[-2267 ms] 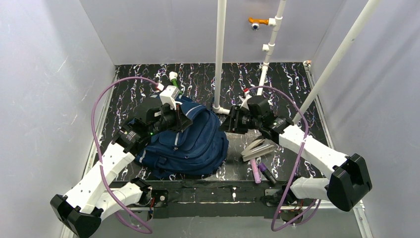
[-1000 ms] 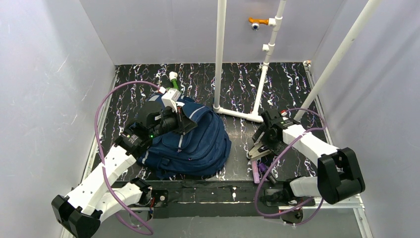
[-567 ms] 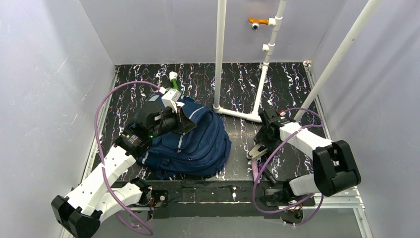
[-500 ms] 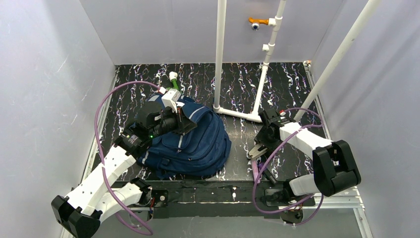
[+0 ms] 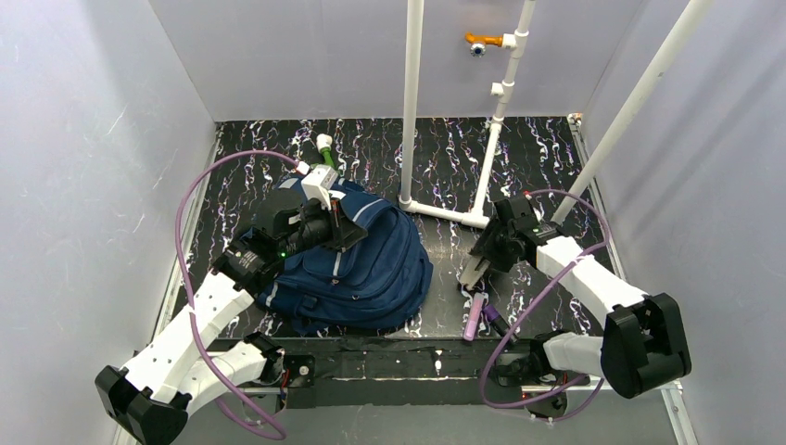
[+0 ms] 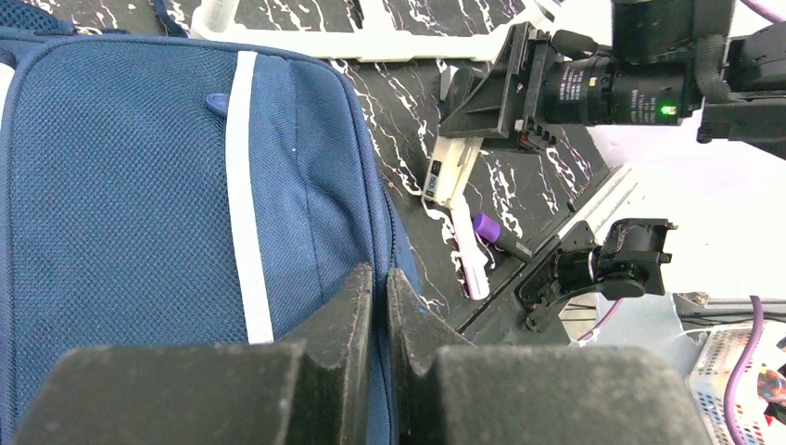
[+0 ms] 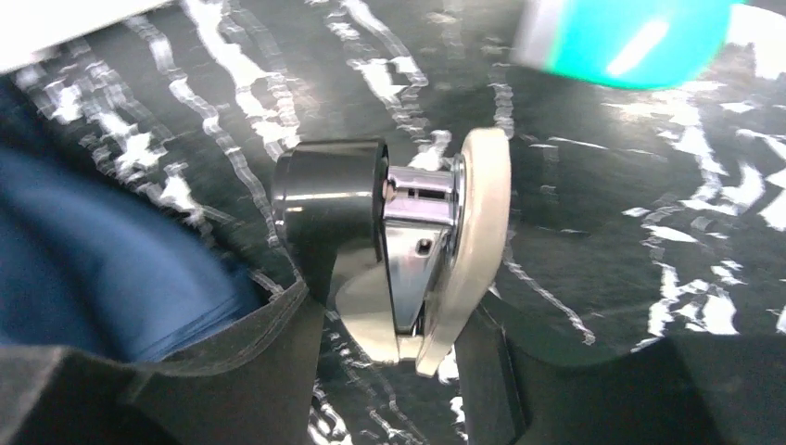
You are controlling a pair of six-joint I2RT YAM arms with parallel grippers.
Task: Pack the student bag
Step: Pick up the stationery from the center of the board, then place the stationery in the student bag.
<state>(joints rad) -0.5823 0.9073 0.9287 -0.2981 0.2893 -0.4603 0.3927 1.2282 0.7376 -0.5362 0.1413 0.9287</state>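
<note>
The student bag lies flat on the left half of the table, a black top streaked with white and purple and enclosed by pale grey walls. The left gripper rests on the bag, jaws pressed together; whether they pinch fabric cannot be told. The right gripper, right of the bag and apart from it, clamps a cream stapler. A pink pen and a purple-capped marker lie just nearer. A white pipe frame stands behind
</note>
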